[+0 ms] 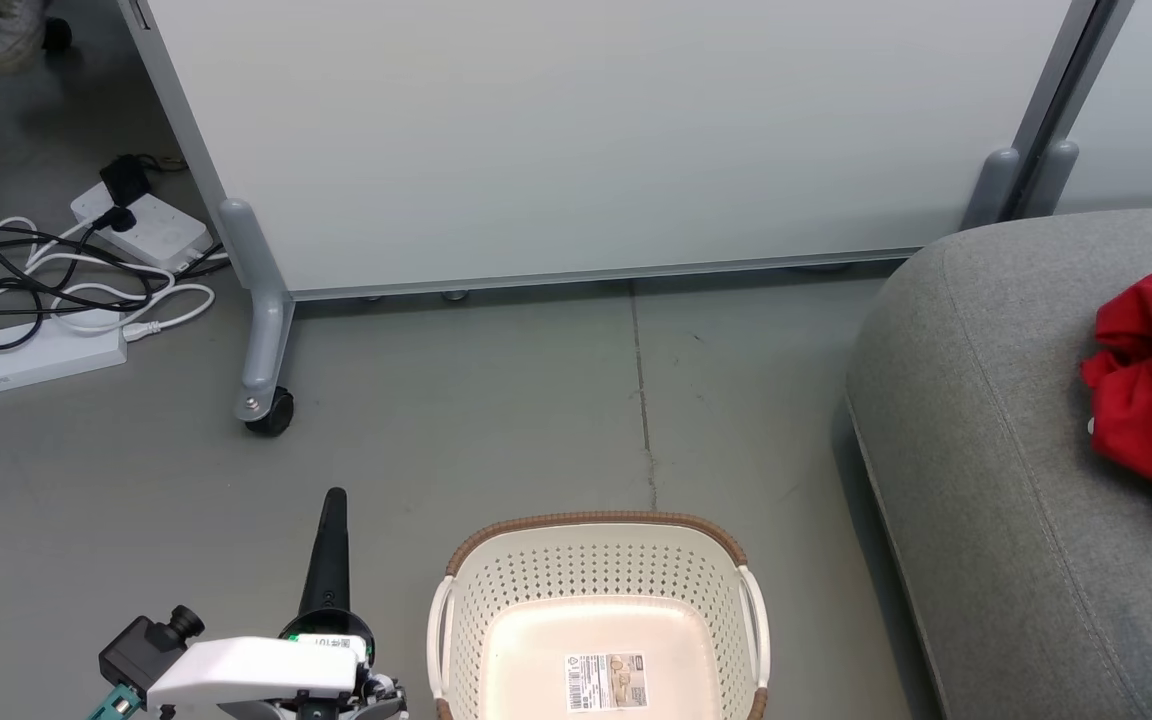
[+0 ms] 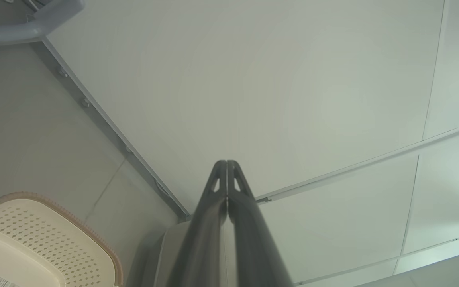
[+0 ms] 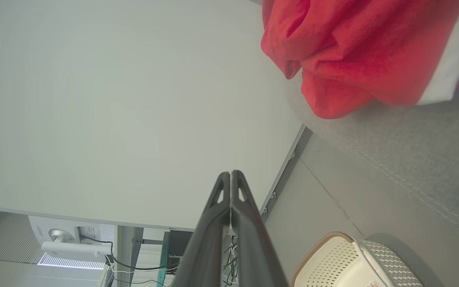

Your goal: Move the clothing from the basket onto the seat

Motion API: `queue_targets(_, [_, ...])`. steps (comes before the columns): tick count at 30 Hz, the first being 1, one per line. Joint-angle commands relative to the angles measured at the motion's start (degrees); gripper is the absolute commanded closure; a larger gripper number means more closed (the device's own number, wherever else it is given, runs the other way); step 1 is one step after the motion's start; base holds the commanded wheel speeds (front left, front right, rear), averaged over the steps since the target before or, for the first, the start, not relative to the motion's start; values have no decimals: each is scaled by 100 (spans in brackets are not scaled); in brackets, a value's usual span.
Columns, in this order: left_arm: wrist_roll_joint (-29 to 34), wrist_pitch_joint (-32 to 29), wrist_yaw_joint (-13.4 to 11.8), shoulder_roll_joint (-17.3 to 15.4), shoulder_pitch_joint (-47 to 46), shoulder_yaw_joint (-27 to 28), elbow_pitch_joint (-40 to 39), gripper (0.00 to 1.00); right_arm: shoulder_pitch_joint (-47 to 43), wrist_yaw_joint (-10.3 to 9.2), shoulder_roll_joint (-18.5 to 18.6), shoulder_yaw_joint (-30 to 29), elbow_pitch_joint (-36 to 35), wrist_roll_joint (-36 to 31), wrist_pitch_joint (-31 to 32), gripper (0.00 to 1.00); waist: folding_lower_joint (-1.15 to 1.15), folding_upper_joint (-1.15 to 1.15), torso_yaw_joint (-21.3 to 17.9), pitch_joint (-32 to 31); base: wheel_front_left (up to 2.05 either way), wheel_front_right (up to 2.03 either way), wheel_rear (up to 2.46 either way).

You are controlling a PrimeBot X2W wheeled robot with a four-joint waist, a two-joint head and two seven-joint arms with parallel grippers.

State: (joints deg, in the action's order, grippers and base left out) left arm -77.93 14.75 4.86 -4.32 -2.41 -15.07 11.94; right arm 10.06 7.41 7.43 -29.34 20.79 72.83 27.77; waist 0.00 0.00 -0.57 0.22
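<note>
Nearest us, at seven o'clock in the head view, our left gripper [image 1: 334, 500] points upward with its two dark fingers pressed together on nothing. Our left wrist view shows the tips meeting in the same way. In our right wrist view the right gripper [image 3: 230, 174] is likewise closed, tip against tip, with nothing between the fingers.

At six o'clock, just beside the left gripper, the basket [image 1: 596, 521] stands on the grey floor [image 1: 496, 430]. We can see the label sticker [image 1: 606, 682] on its bottom.

From four to three o'clock, apart from the basket, the seat [image 1: 986, 450] fills the right side. The clothing [image 1: 1151, 400] lies crumpled on it at three o'clock, with white trim showing at its top and bottom edges.

Farther off, at twelve o'clock, the pale partition panel [image 1: 586, 130] stands on a wheeled foot [image 1: 269, 414]. At ten o'clock, power strips [image 1: 141, 225] and tangled cables [image 1: 36, 290] lie on the floor. A person's shoe [image 1: 11, 30] shows at eleven o'clock.
</note>
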Motion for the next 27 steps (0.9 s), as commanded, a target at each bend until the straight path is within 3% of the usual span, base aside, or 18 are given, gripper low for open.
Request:
queue_targets(1, [-131,28,54,-5,-128,-5,-43,100,129,12,76,-79,5,159,83,100,0,0,2,0,0,0,0])
queue_targets(27, [-1251,30,227,98,-294,-121,-37,100,367,14,179,-558,319,1257,679,100,0,0,41,8,0,0,0])
